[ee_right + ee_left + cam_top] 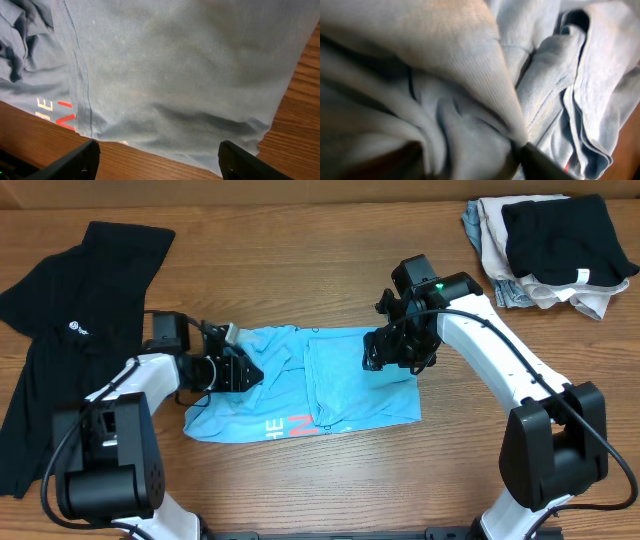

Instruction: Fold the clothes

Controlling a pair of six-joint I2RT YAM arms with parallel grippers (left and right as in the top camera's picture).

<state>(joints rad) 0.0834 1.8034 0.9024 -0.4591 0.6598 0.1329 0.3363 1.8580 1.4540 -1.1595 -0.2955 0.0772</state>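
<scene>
Where the wooden desk (pixel 300 260) meets its left edge, a long black fabric garment (pixel 60 380) with a small white mark lies spread out, reaching from the far left corner toward the near edge. The left arm's black base stands just beside its near part, and that arm lies between the garment and the shirt.

The left gripper (pixel 240 370) sits low on the left edge of the light blue cotton T-shirt (pixel 345 385), pressed into crumpled cloth. In the left wrist view, bunched folds fill nearly everything. One dark fingertip (pixel 540 165) pokes out beneath a ridge of fabric, and I cannot tell whether the jaws have closed on the cloth or only stand around it.

The T-shirt lies in the middle of the desk as a rough rectangle. Its left part is rumpled and a smoother flap is laid over its right half. White and red-orange printed lettering (pixel 290 427) shows along the shirt's near edge.

The right gripper (pixel 392 352) hangs over the shirt's far right corner and hides that corner from above. In the right wrist view its two dark fingers stand wide apart above flat cloth, holding nothing.

At the far right corner of the desk, well apart from the shirt, sits a heap of folded clothes (pixel 550 240), a black piece on top of pale ones.
</scene>
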